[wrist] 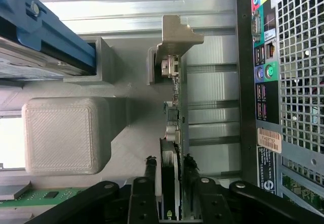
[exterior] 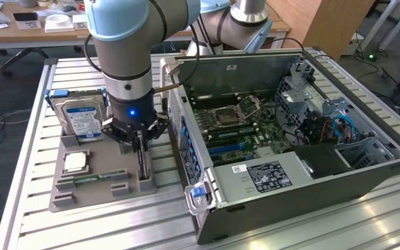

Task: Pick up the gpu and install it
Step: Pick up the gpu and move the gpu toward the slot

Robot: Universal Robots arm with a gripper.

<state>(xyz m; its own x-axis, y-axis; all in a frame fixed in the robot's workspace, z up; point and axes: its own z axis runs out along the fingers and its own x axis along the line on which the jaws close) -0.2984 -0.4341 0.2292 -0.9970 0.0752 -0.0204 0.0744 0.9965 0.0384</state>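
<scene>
The gpu [exterior: 144, 167] is a thin green card standing on its edge in a slot of the grey holder tray [exterior: 96, 200], at the tray's side nearest the computer case. From the wrist it appears edge-on as the gpu [wrist: 173, 128], with its silver end bracket [wrist: 174, 37] at the far end. My gripper [exterior: 141, 148] has come straight down over the card. In the wrist view the gripper [wrist: 169, 176] straddles the card, one black finger [wrist: 150, 181] on each side. A thin gap shows beside one finger, so the jaws are open and close around it.
The open computer case [exterior: 366, 172] lies to the exterior view's right, its motherboard [exterior: 238, 127] facing up and its rear panel [wrist: 288, 82] close beside the gpu. The tray also holds an upright hard drive [exterior: 82, 120], a CPU [exterior: 75, 162] and a memory stick [exterior: 89, 178].
</scene>
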